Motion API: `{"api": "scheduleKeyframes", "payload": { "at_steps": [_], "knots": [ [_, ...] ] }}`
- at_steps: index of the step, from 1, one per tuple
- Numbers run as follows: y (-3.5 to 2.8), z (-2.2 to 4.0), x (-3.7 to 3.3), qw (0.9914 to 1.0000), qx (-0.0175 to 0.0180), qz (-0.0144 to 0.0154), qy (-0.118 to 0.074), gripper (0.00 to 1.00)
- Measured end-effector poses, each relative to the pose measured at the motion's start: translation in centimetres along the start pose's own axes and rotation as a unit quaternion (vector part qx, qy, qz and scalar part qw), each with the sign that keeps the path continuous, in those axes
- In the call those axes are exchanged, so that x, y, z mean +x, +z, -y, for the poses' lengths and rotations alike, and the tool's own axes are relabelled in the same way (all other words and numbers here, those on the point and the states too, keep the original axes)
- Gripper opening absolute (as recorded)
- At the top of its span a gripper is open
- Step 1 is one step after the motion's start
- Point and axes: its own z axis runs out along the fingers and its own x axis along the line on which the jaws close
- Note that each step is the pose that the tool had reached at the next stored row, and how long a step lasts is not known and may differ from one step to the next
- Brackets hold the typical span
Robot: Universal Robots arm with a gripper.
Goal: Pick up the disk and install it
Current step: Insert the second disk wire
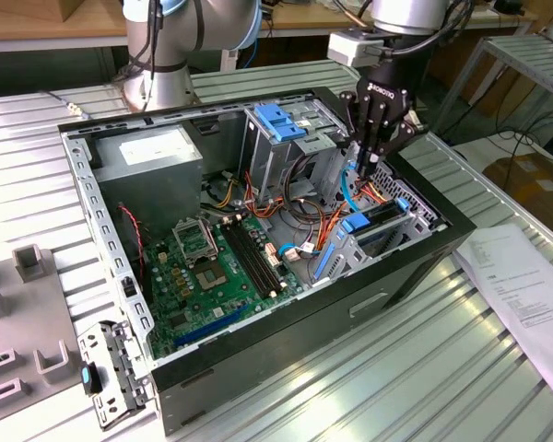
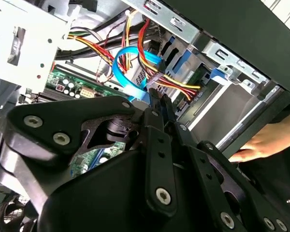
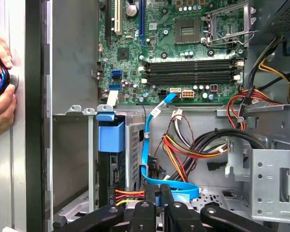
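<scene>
Exterior view shows my pincer (image 1: 367, 166) closed on the blue flat cable, over the cables; the disk (image 1: 376, 224) sits just below in its bay. I should descend slowly.

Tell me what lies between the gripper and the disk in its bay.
In the first wrist view, a looping blue flat cable and a red-yellow-black wire bundle lie between the gripper and the disk.
</scene>
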Motion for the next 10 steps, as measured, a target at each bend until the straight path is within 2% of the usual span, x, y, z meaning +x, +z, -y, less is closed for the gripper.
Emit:
{"api": "scheduleKeyframes", "payload": {
  "at_steps": [1, 4, 5, 6, 7, 8, 9, 10],
  "knots": [
    [0.08, -0.01, 0.21, 1.00000, 0.0001, 0.0016, 0.000, 0.16],
    [0.49, -0.12, 1.19, 0.99994, 0.0005, 0.0110, 0.000, 0.16],
    [0.64, -0.19, 1.55, 0.99987, 0.0007, 0.0158, 0.000, 0.16],
    [0.90, -0.29, 2.18, 0.99970, 0.0012, 0.0246, 0.000, 0.16],
    [1.22, -0.39, 3.03, 0.99948, 0.0016, 0.0321, 0.000, 0.16],
    [1.39, -0.46, 3.52, 0.99945, 0.0017, 0.0332, 0.000, 0.16],
    [1.65, -0.80, 4.24, 0.99944, 0.0023, 0.0333, -0.002, 0.16],
    [1.71, -1.06, 4.33, 0.99941, 0.0047, 0.0334, -0.006, 0.16]
  ]
}}
